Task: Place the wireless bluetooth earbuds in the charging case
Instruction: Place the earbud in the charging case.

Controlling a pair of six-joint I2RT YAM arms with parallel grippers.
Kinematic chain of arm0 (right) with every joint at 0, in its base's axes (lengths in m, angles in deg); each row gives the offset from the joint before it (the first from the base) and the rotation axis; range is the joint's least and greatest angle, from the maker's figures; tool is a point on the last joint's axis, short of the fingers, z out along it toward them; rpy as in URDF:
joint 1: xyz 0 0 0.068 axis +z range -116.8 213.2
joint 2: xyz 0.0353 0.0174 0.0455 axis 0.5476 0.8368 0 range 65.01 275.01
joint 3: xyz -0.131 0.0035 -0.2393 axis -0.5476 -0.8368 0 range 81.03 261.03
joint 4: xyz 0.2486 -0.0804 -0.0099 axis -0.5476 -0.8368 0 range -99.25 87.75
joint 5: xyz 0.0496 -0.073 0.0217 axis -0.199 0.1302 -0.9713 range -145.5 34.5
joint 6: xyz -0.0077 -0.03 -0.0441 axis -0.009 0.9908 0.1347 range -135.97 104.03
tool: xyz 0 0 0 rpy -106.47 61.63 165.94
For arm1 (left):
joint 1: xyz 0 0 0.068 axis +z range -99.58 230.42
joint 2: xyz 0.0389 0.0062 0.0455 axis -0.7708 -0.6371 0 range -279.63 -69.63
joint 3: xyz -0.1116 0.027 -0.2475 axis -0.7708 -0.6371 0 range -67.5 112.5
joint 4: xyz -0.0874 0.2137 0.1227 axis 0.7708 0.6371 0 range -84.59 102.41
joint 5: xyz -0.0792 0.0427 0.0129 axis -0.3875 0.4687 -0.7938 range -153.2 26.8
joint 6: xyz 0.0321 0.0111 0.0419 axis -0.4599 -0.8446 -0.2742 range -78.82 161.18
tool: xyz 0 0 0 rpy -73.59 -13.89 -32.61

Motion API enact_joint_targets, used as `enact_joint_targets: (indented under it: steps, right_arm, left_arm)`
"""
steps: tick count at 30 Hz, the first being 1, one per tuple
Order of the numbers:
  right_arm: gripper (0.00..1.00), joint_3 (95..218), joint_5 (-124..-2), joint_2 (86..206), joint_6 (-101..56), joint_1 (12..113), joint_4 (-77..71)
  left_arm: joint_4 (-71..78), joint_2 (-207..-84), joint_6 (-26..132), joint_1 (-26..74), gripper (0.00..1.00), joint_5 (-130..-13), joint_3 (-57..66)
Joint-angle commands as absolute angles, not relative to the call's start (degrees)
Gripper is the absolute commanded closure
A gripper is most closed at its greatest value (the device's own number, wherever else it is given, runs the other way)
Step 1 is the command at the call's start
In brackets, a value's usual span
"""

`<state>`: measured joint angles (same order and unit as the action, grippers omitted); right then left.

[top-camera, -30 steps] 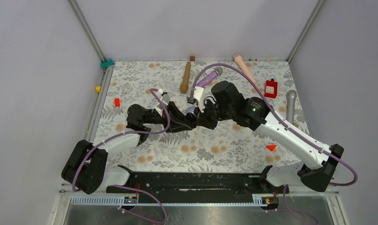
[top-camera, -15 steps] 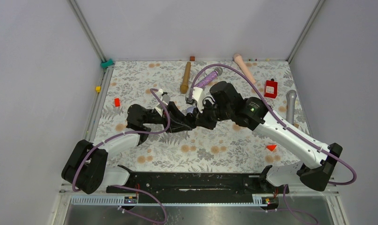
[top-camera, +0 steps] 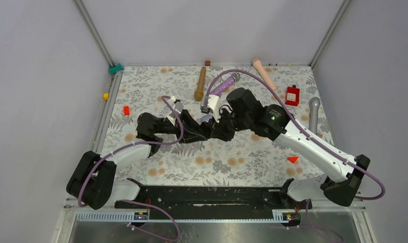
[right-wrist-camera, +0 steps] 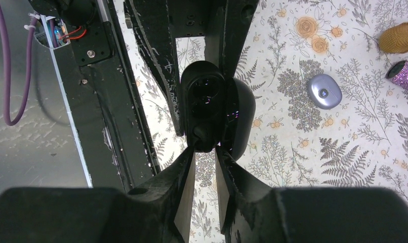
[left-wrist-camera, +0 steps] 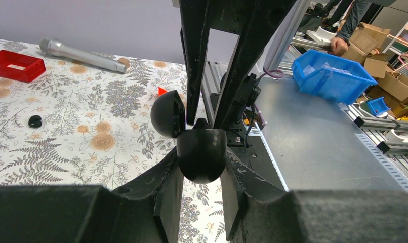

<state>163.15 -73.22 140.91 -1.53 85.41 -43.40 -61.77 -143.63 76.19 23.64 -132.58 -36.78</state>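
Both arms meet over the middle of the flowered table (top-camera: 242, 154). The left gripper (left-wrist-camera: 202, 159) reaches in from 9 o'clock and the right gripper (right-wrist-camera: 204, 151) from 3 o'clock.

The left gripper is clamped on the charging case (right-wrist-camera: 204, 101). Its two fingers (left-wrist-camera: 166, 182) press the round black body from both sides. The lid (left-wrist-camera: 167, 114) stands open; in the right wrist view it hangs at the 3 o'clock side of the case.

The right fingers (right-wrist-camera: 184, 172) stand narrow, with only a slim gap between them. Their tips are at the 6 o'clock end of the open face of the case, touching it or just above it. There I see a dark rounded shape exactly between the tips. It is black on black, so I cannot tell if it is a bud, or if the fingers press on it.

One black earbud (left-wrist-camera: 35, 121) lies loose on the table. In the left wrist view it is at 9 o'clock from the case, well apart from both grippers. A red box (left-wrist-camera: 14, 65) and a grey microphone (left-wrist-camera: 80, 50) lie beyond it, toward 10 o'clock.

In the right wrist view a lilac oval pod (right-wrist-camera: 324, 91) lies closed on the table at 2 o'clock from the case, apart from the fingers.
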Motion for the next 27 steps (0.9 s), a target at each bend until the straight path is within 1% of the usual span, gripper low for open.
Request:
enact_joint_targets:
  steps: [1,4,6,11,16,27]
  right_arm:
    - [0.71,166.1,-74.9,138.8,-0.4,86.1,-44.1]
    - [0.70,166.5,-74.6,138.1,-0.1,86.1,-44.4]
    - [0.72,166.7,-74.1,137.5,0.1,86.1,-44.4]
    - [0.81,166.7,-70.8,136.9,0.0,86.1,-43.5]
    - [0.86,166.5,-71.7,138.1,-1.0,86.2,-43.2]
    - [0.90,166.4,-71.0,140.9,-2.6,86.1,-41.8]
  left_arm:
    - [-65.4,-143.5,76.4,23.9,1.00,-132.9,-35.8]
    - [-65.4,-143.4,76.3,23.9,1.00,-132.8,-35.8]
    - [-65.4,-143.4,76.4,23.9,1.00,-132.9,-35.8]
    - [-65.5,-143.6,76.4,23.9,1.00,-132.9,-35.8]
    - [-65.7,-143.8,76.5,23.9,1.00,-132.9,-35.8]
    - [-65.9,-144.0,76.8,23.9,1.00,-132.9,-35.8]
